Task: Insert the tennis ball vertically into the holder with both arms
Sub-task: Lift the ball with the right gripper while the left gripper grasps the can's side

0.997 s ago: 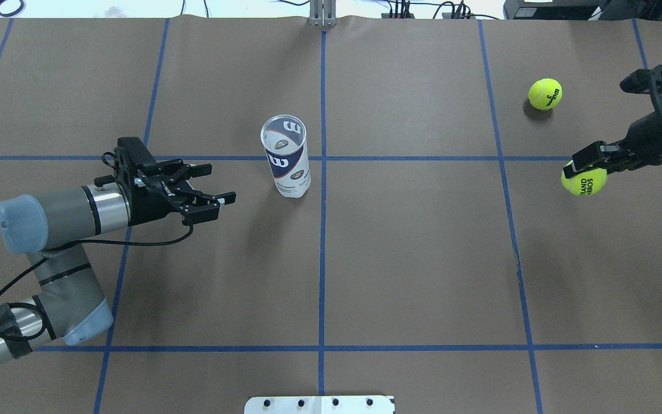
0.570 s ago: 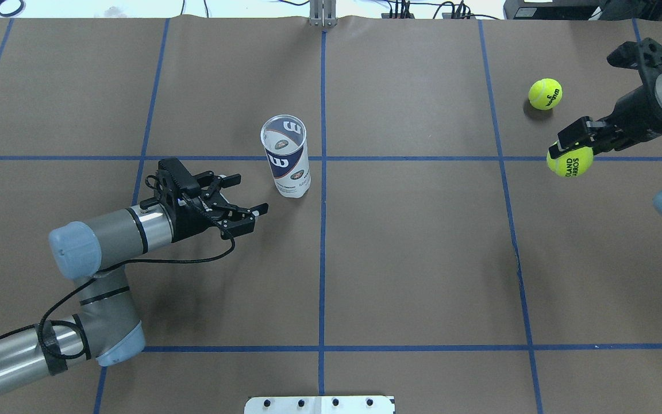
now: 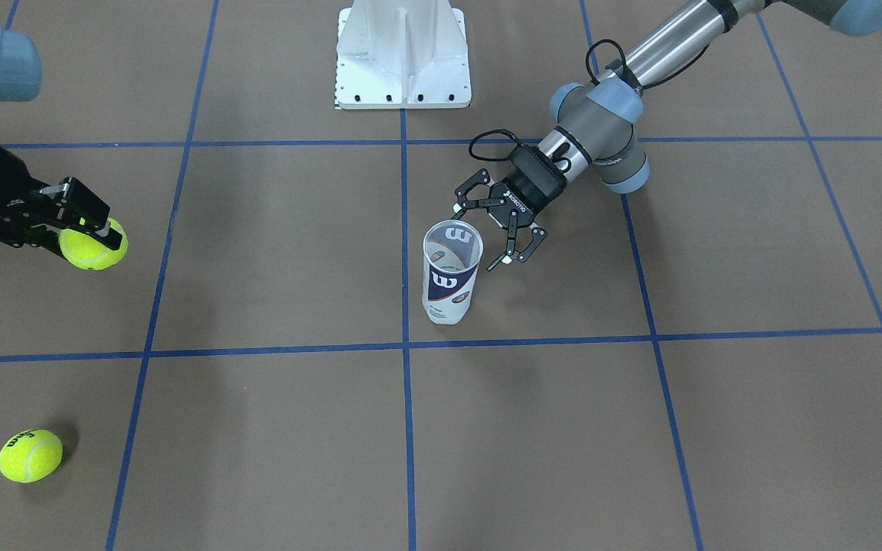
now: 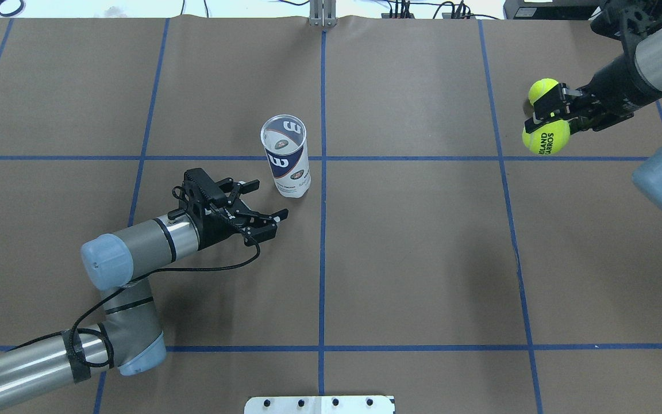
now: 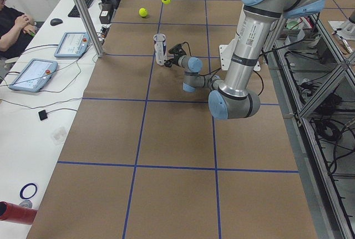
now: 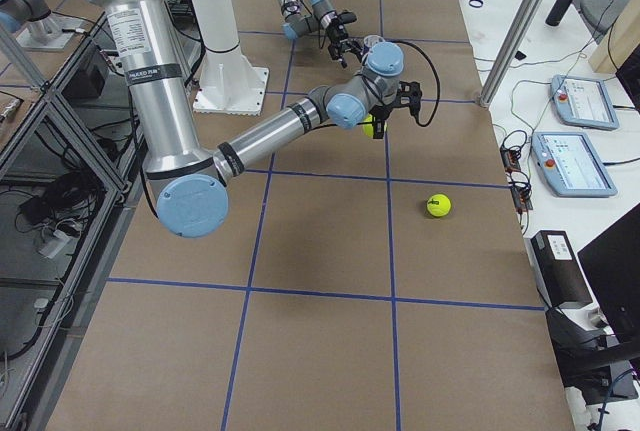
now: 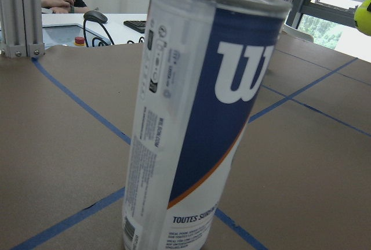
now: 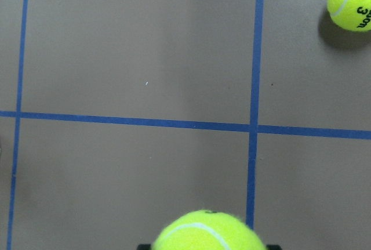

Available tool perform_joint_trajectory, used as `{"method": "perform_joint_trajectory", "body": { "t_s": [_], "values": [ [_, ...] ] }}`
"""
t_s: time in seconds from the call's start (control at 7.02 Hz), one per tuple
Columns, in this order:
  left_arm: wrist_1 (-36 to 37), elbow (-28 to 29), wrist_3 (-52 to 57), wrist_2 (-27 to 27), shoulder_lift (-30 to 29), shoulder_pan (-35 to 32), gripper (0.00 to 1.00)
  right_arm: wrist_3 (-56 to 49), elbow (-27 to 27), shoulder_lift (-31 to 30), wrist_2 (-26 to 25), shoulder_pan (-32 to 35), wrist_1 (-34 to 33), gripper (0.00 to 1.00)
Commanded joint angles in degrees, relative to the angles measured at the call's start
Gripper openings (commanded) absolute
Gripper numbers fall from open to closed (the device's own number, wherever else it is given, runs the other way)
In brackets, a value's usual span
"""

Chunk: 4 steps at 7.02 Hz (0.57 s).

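Beside holder (image 4: 286, 158), left claw (image 4: 270, 199) is hovering open, empty; right claw (image 4: 546, 118) is gripping tennis ball (image 4: 546, 141) far off. Next, likely: brace holder.

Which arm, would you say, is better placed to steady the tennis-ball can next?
Left: the left gripper, open, sits beside the upright tennis-ball can; the right gripper is far off, holding a tennis ball.

One camera looks down on the table (image 4: 423, 259) from high behind the left claw (image 4: 270, 198), another faces it from across, and two watch from the far ends; all show the can (image 4: 285, 155) just ahead of that claw. The left wrist camera sits very close to the can, and the right one looks straight down past the ball (image 8: 208, 232) in the right claw (image 4: 545, 127).
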Motion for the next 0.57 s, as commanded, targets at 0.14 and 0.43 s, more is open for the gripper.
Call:
{"method": "perform_joint_trajectory", "body": {
  "t_s": [0.14,0.43],
  "values": [
    [0.1,1.9,0.2,1.1,-2.6,-0.1,0.98,2.1,0.1,1.3,0.0,-0.3,-0.1,0.00],
    [0.2,2.3,1.9,1.1,-2.4,-0.5,0.98,2.1,0.1,1.4,0.0,-0.3,-0.1,0.00]
  ]
}}
